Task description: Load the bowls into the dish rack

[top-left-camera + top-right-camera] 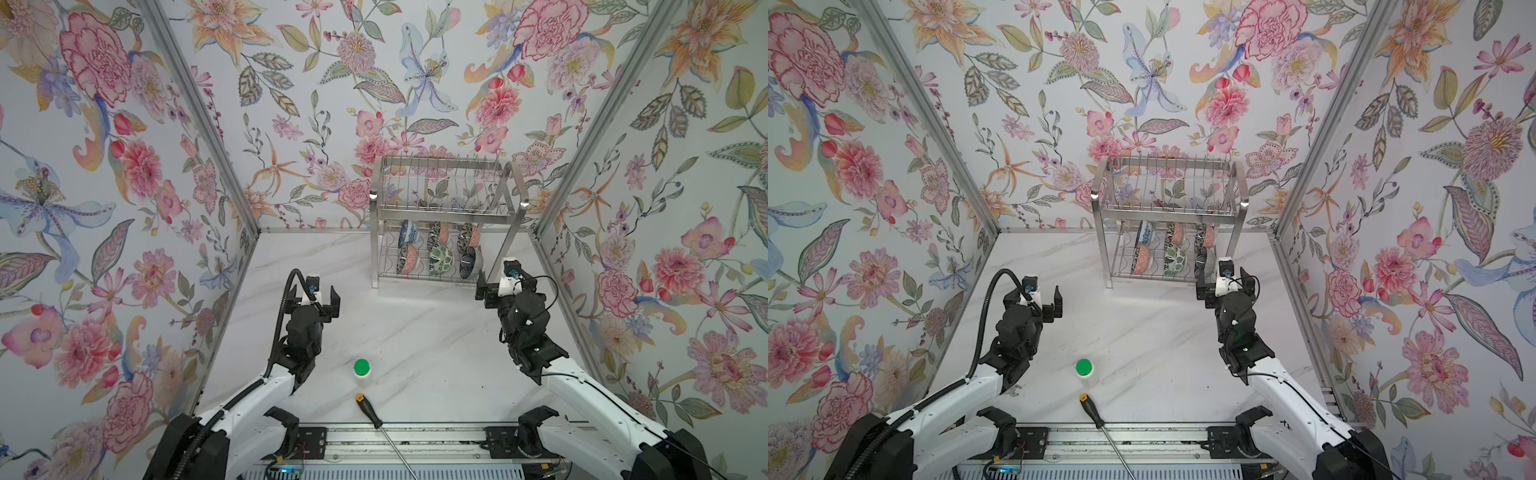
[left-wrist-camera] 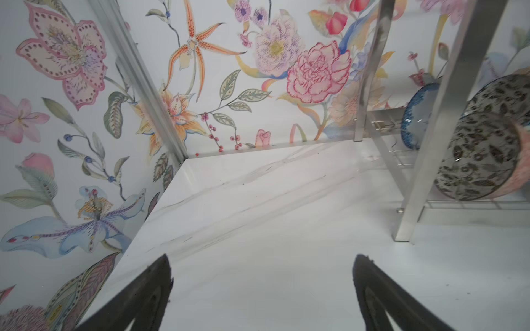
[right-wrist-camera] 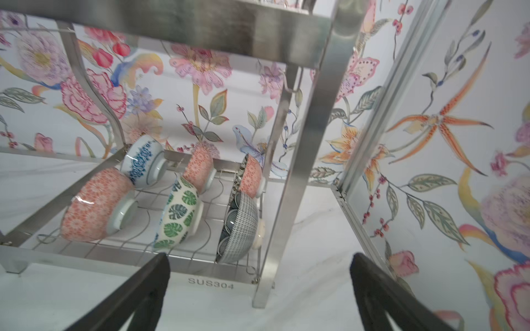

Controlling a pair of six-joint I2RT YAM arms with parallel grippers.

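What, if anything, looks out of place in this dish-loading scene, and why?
A screwdriver lies at the table's near edge, its shaft overhanging the mounting rail, and a green-capped bottle stands just beyond it. Neither belongs with dishes. The bowls all sit on edge on the dish rack's lower shelf; nothing there looks askew or broken.

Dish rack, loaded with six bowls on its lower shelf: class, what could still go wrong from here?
1. The open right hand hangs close to the front leg of the shiny steel wire dish rack; a careless move could jolt it.
2. The six small patterned ceramic bowls stand on edge in the wavy shelf; a jolt might tip or roll them.
3. A green-capped white bottle and a black-handled screwdriver sit between the arms and could be swept aside.
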